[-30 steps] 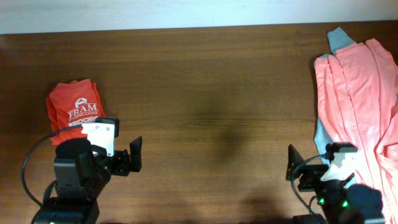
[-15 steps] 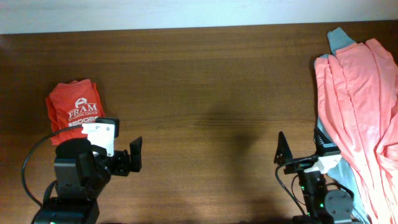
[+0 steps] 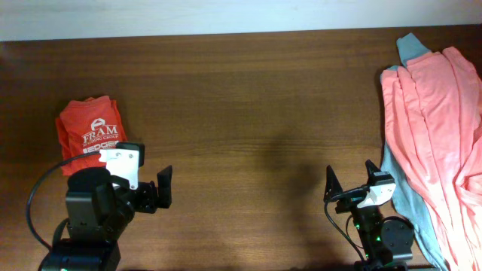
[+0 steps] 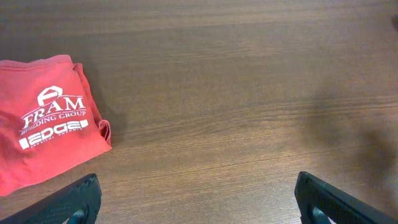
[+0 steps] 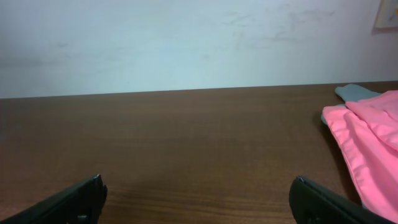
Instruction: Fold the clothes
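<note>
At the near edge of the table [image 3: 248, 98], the left gripper [image 4: 198, 186] and the right gripper [image 3: 350, 181] both have their jaws wide apart and hold nothing. Just beyond the left gripper lies the orange-red T-shirt [image 3: 86, 135], folded small (white "FRAM" print on top). Along the right edge, reaching to the far side, the pink garment [image 3: 433, 113] lies over a grey-blue one [image 3: 410, 47].

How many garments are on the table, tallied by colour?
orange-red T-shirt: 1
salmon-pink garment: 1
grey-blue garment: 1, mostly hidden under the pink one
Total: 3
</note>
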